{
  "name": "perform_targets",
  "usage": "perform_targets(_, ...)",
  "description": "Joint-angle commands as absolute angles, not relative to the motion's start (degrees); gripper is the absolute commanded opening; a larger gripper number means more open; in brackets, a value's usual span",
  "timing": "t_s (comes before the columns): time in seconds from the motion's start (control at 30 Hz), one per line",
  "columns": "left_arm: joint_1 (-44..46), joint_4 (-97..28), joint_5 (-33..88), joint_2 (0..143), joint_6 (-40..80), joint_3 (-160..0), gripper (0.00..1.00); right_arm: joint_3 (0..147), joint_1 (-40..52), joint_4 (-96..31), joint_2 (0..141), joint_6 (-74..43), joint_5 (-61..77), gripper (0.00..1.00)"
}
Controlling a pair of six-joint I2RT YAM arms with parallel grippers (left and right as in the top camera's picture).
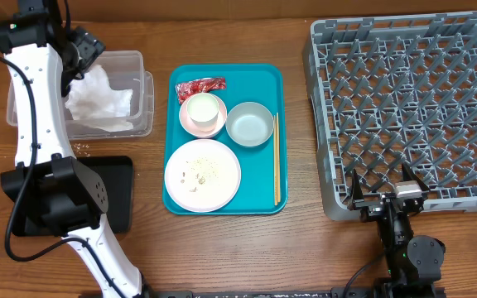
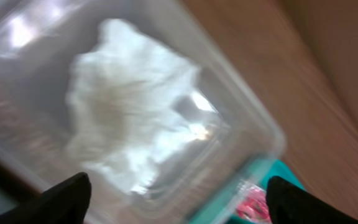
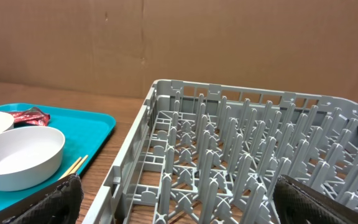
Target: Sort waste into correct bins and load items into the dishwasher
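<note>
Overhead view alone shows the whole wooden worktop [image 1: 321, 257]: a crumpled white paper napkin [image 1: 98, 101] lies in the clear rectangular plastic tub [image 1: 146, 83], upper left. Left wrist view, blurred, shows the left fingers [image 2: 67, 198] spread wide and empty above that napkin. Right wrist view shows the right fingers [image 3: 55, 199] wide apart and empty, near the large grey pegged plastic dish rack [image 3: 241, 162].

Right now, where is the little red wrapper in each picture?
Overhead: the red wrapper lies in the top-left corner of the teal tray, just above the white cup.
Left wrist: a blurry red patch at the bottom edge, right of middle, past the clear tub corner.
Right wrist: far left, behind the grey-white bowl.
Shared landmark: the teal tray under the wrapper shows in all three.
</note>
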State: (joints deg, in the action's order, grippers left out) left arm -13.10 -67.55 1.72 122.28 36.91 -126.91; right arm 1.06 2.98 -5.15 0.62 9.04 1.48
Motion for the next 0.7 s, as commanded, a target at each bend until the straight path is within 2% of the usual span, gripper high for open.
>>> perform_targets(0.0, -10.5, -64.4, 20.0, 122.3, 22.1, -127.5, 0.90, 0.5, 2.8, -4.8, 0.2, 9.0, 1.1, 1.00)
perform_targets(0.1, -7.0, -62.4, 24.0, 122.3, 14.4, -127.5, 0.90, 0.5, 2.8, -4.8, 0.2, 9.0, 1.1, 1.00)
perform_targets(0.23, -1.0, -61.2, 19.0, 122.5, 7.4, -127.5, 0.91, 0.5, 2.8, -4.8, 0.2, 9.0, 1.1, 1.00)
perform_targets(0.4, 5.8, -59.5, 3.7, 124.5, 7.2, -127.5, 0.93, 0.5, 2.8, -4.8, 0.2, 9.0, 1.1, 1.00)
perform_targets(0.67, 8.7, -57.5, 2.4, 133.6, 7.0, -127.5, 0.95, 0.5, 2.8, -4.8, 0.2, 9.0, 1.1, 1.00)
